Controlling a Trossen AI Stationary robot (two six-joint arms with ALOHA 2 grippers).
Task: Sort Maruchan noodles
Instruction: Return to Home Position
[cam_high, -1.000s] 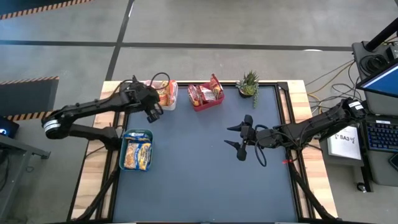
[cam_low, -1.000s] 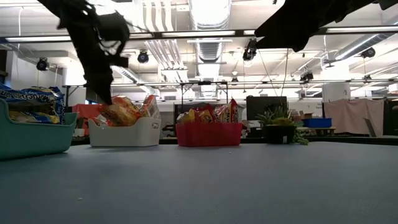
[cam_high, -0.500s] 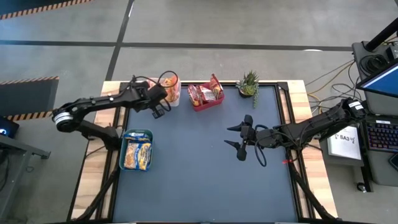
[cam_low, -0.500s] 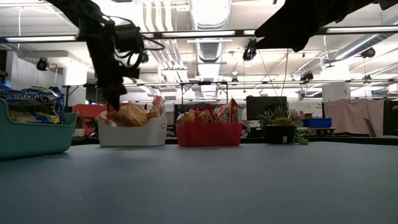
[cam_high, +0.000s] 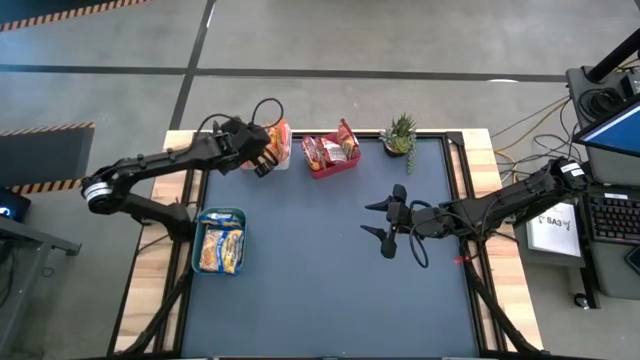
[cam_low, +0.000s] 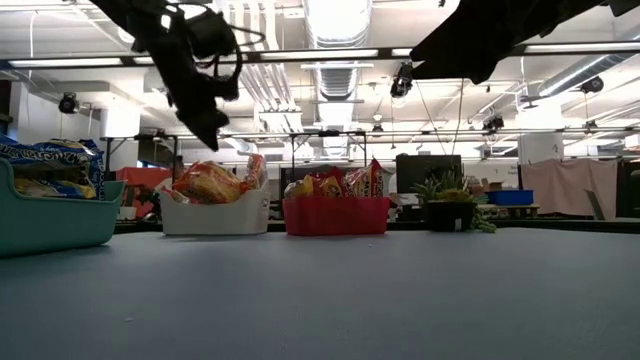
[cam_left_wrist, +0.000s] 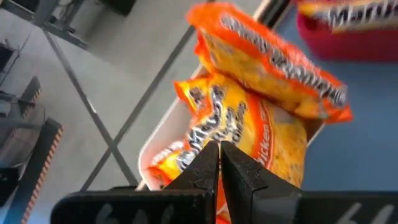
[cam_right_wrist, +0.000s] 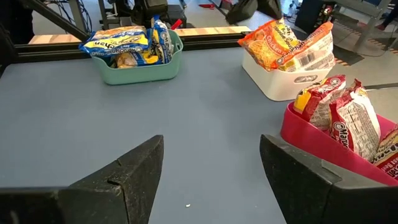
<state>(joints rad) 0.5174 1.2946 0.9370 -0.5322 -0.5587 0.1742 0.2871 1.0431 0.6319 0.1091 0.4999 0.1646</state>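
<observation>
Orange Maruchan packets (cam_high: 278, 138) (cam_left_wrist: 249, 124) lie heaped in the white bin (cam_low: 215, 215) at the table's far left. Red packets (cam_high: 335, 148) stand in the red bin (cam_low: 335, 215) beside it. Yellow-blue packets (cam_high: 220, 248) fill the green bin (cam_right_wrist: 137, 71) at the left edge. My left gripper (cam_high: 265, 165) (cam_left_wrist: 219, 149) is shut and hangs above the white bin, clear of the packets in the low view (cam_low: 215, 140). My right gripper (cam_high: 367, 219) (cam_right_wrist: 211, 155) waits open over the table's middle right, holding nothing.
A small potted plant (cam_high: 400, 133) stands at the far edge, right of the red bin. The dark mat (cam_high: 320, 290) between the bins and the near edge is bare. Wooden strips (cam_high: 495, 170) border the table's left and right sides.
My left gripper went from the white bin's left side toward the right and far edge, dipped to the bin's packets, then rose above them. The white bin slid slightly toward the table's right.
</observation>
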